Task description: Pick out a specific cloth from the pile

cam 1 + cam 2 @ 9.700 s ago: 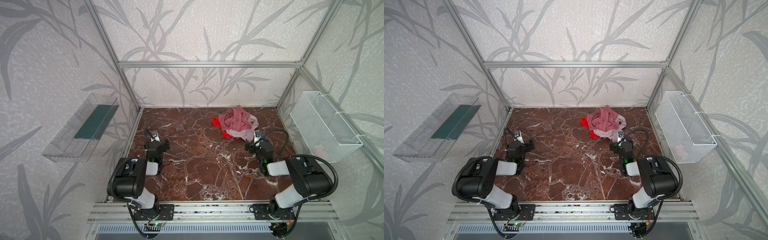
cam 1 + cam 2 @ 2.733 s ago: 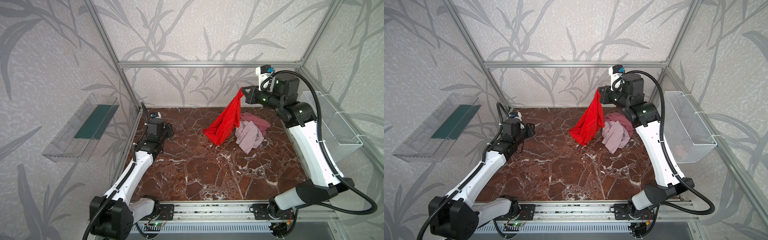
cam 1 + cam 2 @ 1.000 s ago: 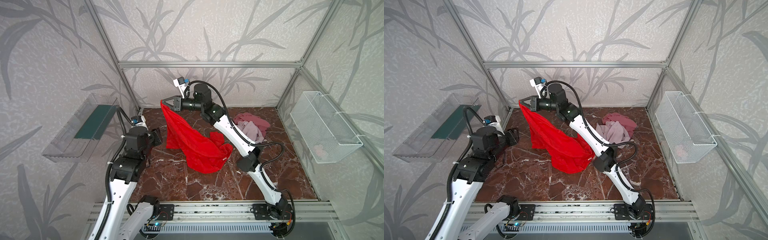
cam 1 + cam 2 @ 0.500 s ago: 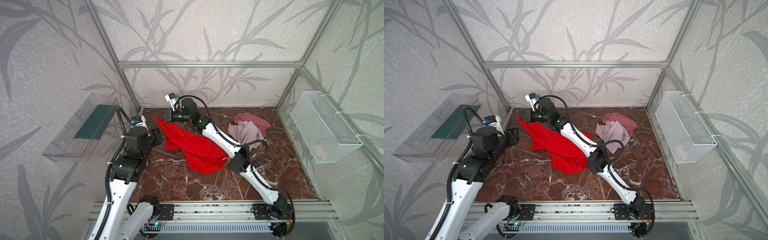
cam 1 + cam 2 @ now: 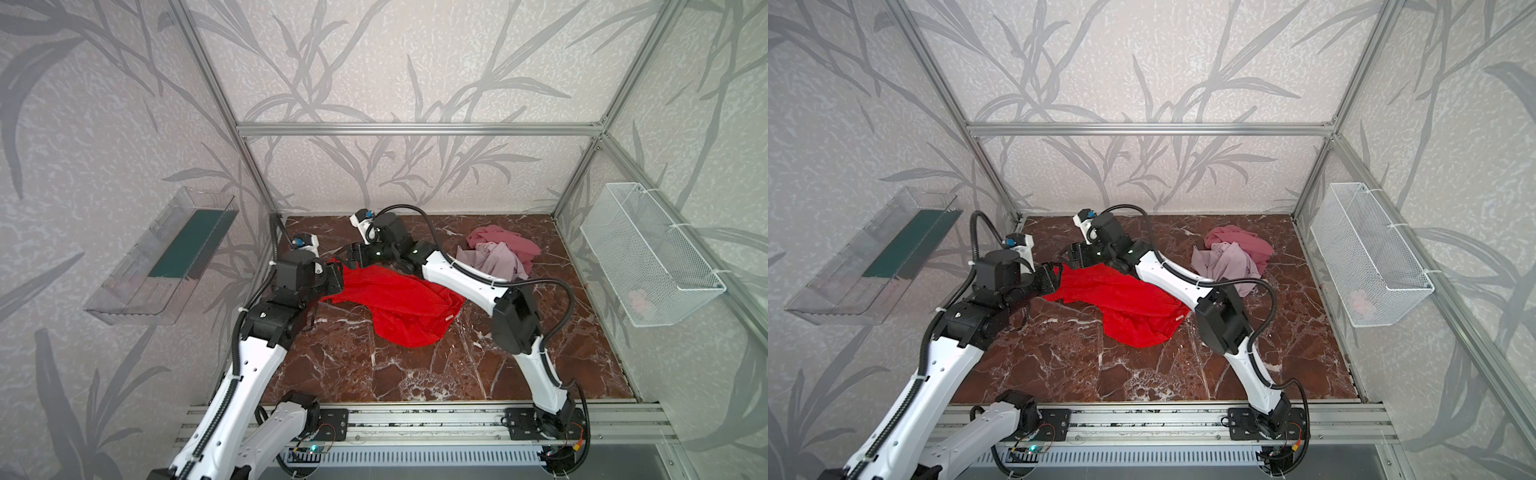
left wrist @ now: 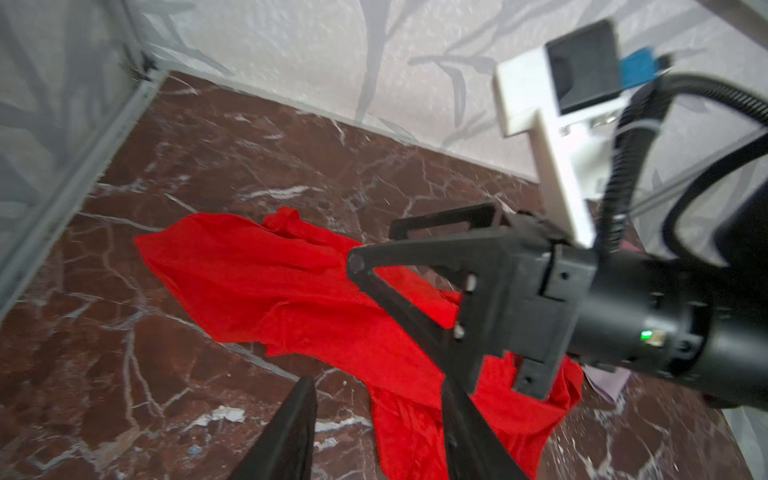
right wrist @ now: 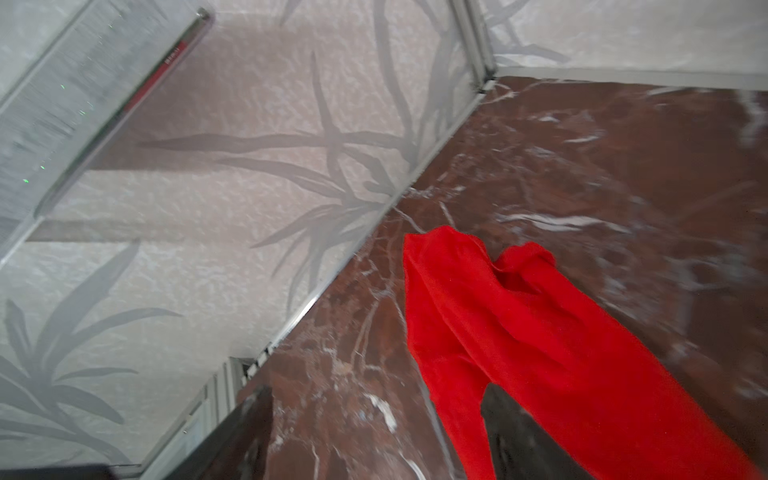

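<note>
The right gripper (image 5: 347, 256) has spread its jaws, leaving the cloth (image 5: 395, 307) lying loose at 8 o'clock from the pile (image 5: 503, 255), seemingly picked out; the left gripper (image 6: 376, 386) hangs part-spread, empty.

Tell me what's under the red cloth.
Only the marble table shows around the red cloth, which lies spread out, apart from the pink pile. Anything beneath its folds is covered.

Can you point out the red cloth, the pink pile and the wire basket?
red cloth (image 5: 397, 305): in a top view, middle of the spread fabric.
pile (image 5: 496, 262): in a top view, its pale middle folds.
wire basket (image 5: 648, 253): in a top view, its mesh side.
</note>
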Tool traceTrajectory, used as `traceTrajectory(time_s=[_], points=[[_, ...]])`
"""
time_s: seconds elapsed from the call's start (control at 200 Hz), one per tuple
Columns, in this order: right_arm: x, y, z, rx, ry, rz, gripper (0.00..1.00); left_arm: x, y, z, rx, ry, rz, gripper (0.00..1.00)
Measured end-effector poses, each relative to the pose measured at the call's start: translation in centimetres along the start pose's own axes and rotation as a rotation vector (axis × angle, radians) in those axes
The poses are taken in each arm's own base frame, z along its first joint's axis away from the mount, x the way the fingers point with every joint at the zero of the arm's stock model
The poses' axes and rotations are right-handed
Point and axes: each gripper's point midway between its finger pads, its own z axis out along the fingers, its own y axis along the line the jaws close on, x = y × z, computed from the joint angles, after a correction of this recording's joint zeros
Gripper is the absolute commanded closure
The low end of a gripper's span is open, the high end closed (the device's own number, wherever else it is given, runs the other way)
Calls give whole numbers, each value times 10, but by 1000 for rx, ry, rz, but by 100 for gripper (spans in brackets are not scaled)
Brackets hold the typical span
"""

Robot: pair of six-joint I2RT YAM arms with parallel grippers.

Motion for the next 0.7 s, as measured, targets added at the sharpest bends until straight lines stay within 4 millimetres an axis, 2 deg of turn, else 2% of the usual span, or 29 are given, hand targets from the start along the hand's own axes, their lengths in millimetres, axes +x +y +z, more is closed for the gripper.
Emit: traceTrajectory(time_s=[0.095, 0.195, 0.245, 0.275, 0.375, 0.455, 0.53, 0.62, 0.7], points=[[-7, -24, -67, 101, -69, -14, 21, 25, -28, 24, 74, 79, 51, 51], [-10, -52, -156, 244, -174, -21, 21, 59, -59, 52, 139, 174, 105, 47], [-11, -64, -194, 309, -227, -11, 21, 78, -76, 66, 171, 225, 138, 44], [-10, -70, -220, 345, -260, 1, 21, 87, -85, 74, 186, 250, 154, 43], [9, -92, -281, 432, -324, 58, 21, 130, -118, 103, 230, 361, 224, 43], [38, -115, -318, 518, -332, 117, 21, 154, -144, 123, 263, 418, 269, 43], [66, -130, -341, 590, -312, 162, 21, 172, -167, 139, 302, 458, 296, 43], [90, -133, -361, 640, -292, 189, 21, 185, -192, 155, 349, 490, 311, 43], [100, -130, -377, 664, -295, 194, 21, 190, -211, 170, 381, 500, 316, 44]])
